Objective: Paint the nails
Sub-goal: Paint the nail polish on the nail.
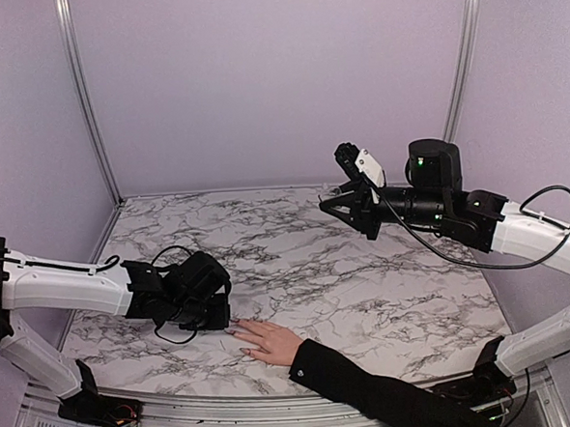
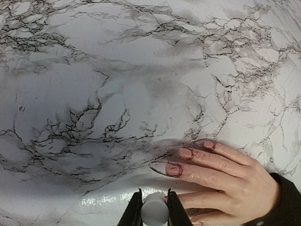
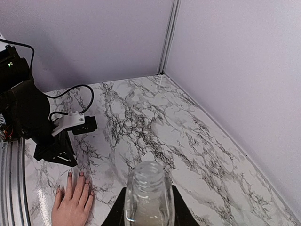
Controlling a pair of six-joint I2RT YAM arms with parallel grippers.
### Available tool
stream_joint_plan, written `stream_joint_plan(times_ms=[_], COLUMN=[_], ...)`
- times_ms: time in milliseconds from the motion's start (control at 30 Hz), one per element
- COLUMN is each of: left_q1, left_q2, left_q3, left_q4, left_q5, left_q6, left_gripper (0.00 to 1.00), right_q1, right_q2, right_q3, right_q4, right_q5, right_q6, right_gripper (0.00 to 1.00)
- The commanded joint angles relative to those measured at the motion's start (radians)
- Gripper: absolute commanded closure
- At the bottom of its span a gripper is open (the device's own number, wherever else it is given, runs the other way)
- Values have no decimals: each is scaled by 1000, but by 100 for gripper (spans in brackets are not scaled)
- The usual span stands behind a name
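Observation:
A pale hand [image 1: 270, 341] with a black sleeve [image 1: 373, 392] lies flat on the marble table near the front. Its nails [image 2: 174, 169] show pinkish with dark smeared edges in the left wrist view; the hand also shows in the right wrist view [image 3: 73, 202]. My left gripper [image 1: 219, 314] sits right at the fingertips, shut on a white cylindrical cap [image 2: 154, 211], the brush handle, just left of the fingers; the brush tip is hidden. My right gripper [image 1: 357, 209] hovers high at the back right, shut on an open clear glass bottle [image 3: 148, 195].
The marble tabletop [image 1: 298, 261] is enclosed by lilac walls with metal corner posts [image 1: 84, 100]. Black cables [image 1: 171, 254] loop beside the left wrist. A metal rail [image 1: 230, 415] runs along the table's front edge.

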Motion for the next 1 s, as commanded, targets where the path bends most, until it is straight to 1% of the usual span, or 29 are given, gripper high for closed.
stream_joint_plan(times_ms=[0, 267, 400, 567, 700, 967], left_q1=[0, 0, 0, -4, -4, -4], left_q2=[-15, -79, -101, -68, -31, 0], left_q3=[-4, -27, -27, -12, 3, 5], left_q4=[-51, -77, -56, -5, 0, -8], left_q5=[-25, -84, -82, -25, 4, 4], left_q6=[-15, -57, -44, 10, 28, 22], left_gripper=[100, 100, 100, 100, 100, 100], right_q1=[-6, -6, -6, -7, -6, -6], right_q2=[-21, -21, -19, -15, -15, -18], right_q3=[3, 4, 3, 3, 2, 1], right_q4=[6, 5, 9, 12, 11, 5], right_q5=[3, 4, 2, -3, -2, 3], right_q6=[-4, -3, -2, -3, -3, -4], right_gripper=[100, 100, 100, 100, 100, 100])
